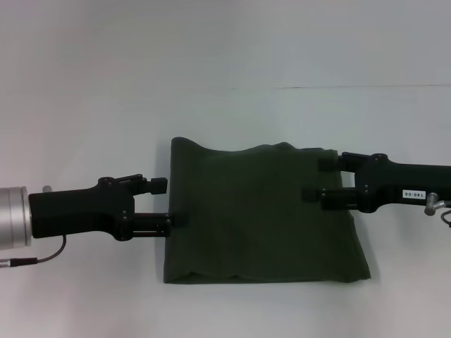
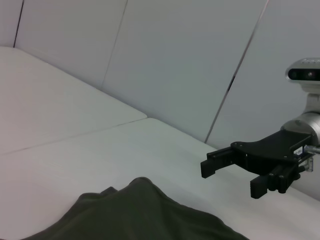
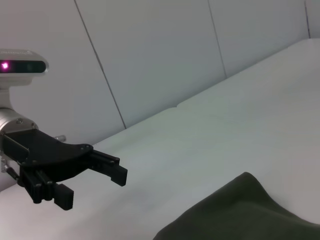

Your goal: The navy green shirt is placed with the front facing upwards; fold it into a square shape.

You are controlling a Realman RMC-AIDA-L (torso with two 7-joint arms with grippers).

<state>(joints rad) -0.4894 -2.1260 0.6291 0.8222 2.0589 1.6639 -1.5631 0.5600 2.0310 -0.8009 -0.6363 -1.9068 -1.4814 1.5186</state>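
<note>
The navy green shirt (image 1: 261, 211) is seen as plain dark olive, no pattern showing. The left hand (image 1: 169, 204) and right hand (image 1: 320, 179) are black. The counter (image 1: 84, 98) is white.

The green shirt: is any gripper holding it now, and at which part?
Nothing is held. The left gripper and right gripper are both open, at opposite side edges of the folded shirt.

Bare surface (image 1: 225, 49) lies beyond the folded shirt (image 1: 261, 211); the left pincer (image 1: 169, 203) and right pincer (image 1: 318, 179) crowd its sides.
</note>
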